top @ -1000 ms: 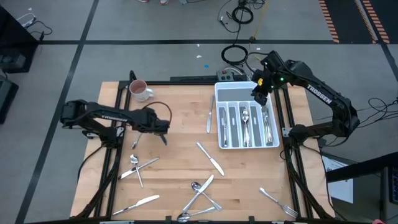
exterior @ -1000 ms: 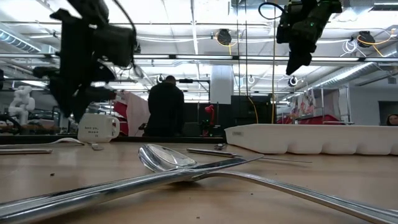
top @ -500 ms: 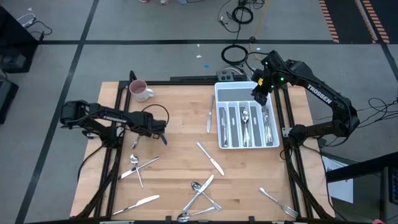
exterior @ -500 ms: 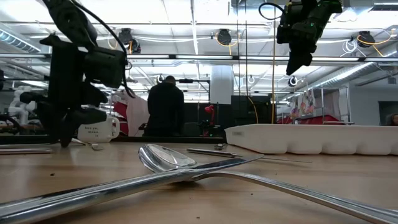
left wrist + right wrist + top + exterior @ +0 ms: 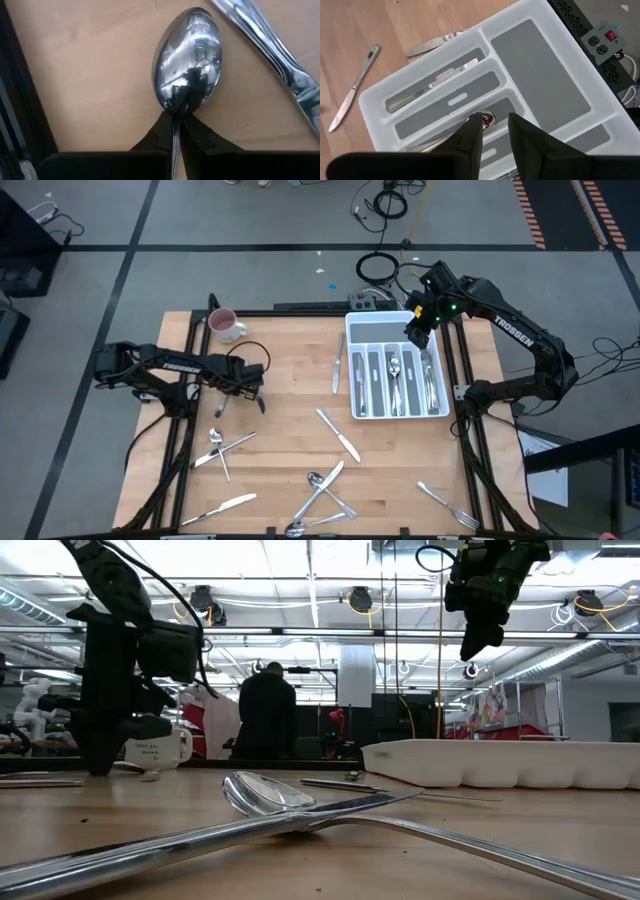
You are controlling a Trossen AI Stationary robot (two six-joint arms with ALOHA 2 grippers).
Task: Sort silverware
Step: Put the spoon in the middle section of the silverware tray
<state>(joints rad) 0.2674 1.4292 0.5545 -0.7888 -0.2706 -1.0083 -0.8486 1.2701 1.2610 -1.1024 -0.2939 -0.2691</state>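
A shiny spoon (image 5: 189,60) lies on the wooden table near its left edge (image 5: 218,409), and my left gripper (image 5: 226,398) is down on it, shut. Another piece of silverware (image 5: 280,55) lies just beside the spoon's bowl. More silverware lies flat on the table: a knife (image 5: 338,434), a crossed spoon and knife (image 5: 220,446) and a pile at the front (image 5: 322,492). The white cutlery tray (image 5: 352,330) at the far right holds several pieces. My right gripper (image 5: 495,127) hangs high above the tray, open, with nothing between its fingers. My left gripper pinches the spoon's neck (image 5: 176,122), just behind the bowl, between its two fingers. The fingers come steeply from above, one on each side of the handle. The bowl (image 5: 189,60) rests hollow side down on the table beyond the fingertips; the handle is hidden under the gripper.
A white-and-pink mug (image 5: 225,326) stands at the far left corner. A knife (image 5: 336,370) lies left of the tray, a fork (image 5: 447,506) at the near right and a knife (image 5: 225,507) at the near left. Black frame rails run along both side edges.
My left gripper has come down from above the table onto the spoon, shifting a little toward the table's left edge. The spoon lies where it was. My right arm has kept still above the tray.
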